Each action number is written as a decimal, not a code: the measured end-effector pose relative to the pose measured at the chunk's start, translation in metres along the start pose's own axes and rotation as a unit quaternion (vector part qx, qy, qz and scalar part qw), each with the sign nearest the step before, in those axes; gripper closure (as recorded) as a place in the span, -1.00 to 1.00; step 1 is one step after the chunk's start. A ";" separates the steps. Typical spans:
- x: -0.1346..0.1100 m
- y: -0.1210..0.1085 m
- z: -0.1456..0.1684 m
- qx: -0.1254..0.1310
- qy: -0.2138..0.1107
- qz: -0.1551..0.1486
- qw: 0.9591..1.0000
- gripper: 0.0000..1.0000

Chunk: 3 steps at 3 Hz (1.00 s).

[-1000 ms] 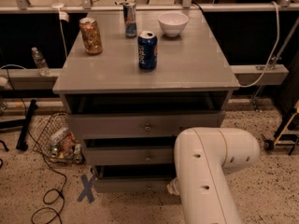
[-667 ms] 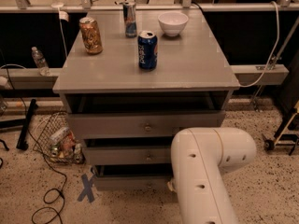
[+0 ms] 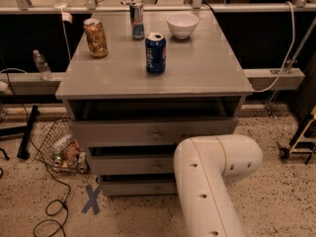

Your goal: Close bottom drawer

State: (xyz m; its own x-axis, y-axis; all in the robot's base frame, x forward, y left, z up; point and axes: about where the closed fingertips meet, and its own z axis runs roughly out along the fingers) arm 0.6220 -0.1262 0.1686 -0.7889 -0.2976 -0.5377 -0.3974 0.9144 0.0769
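Observation:
The grey cabinet (image 3: 148, 80) has three drawers. The bottom drawer (image 3: 136, 187) is the lowest grey panel, with a dark gap above it; its right part is hidden behind my white arm (image 3: 210, 181). The middle drawer (image 3: 133, 164) and top drawer (image 3: 148, 131) above it show small round knobs. My gripper is out of view; only the arm's elbow and link show, in front of the cabinet's lower right.
On the cabinet top stand a blue can (image 3: 155, 53), a gold can (image 3: 95, 37), a slim can (image 3: 137, 19) and a white bowl (image 3: 182, 24). A wire basket of trash (image 3: 61, 149), cables and a blue tape X (image 3: 92, 199) lie on the floor at left.
My arm has shifted slightly to the left in front of the lower drawers. The bottom drawer has moved inward; the cans have not visibly moved.

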 end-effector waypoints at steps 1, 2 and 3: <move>-0.017 -0.002 0.002 0.006 -0.031 -0.007 0.999 1.00; -0.012 0.003 -0.001 0.006 -0.031 -0.007 0.999 1.00; -0.012 0.003 -0.001 0.006 -0.031 -0.007 0.999 1.00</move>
State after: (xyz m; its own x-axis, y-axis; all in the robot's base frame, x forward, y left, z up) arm 0.6295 -0.1205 0.1765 -0.7521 -0.2940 -0.5898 -0.4028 0.9134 0.0583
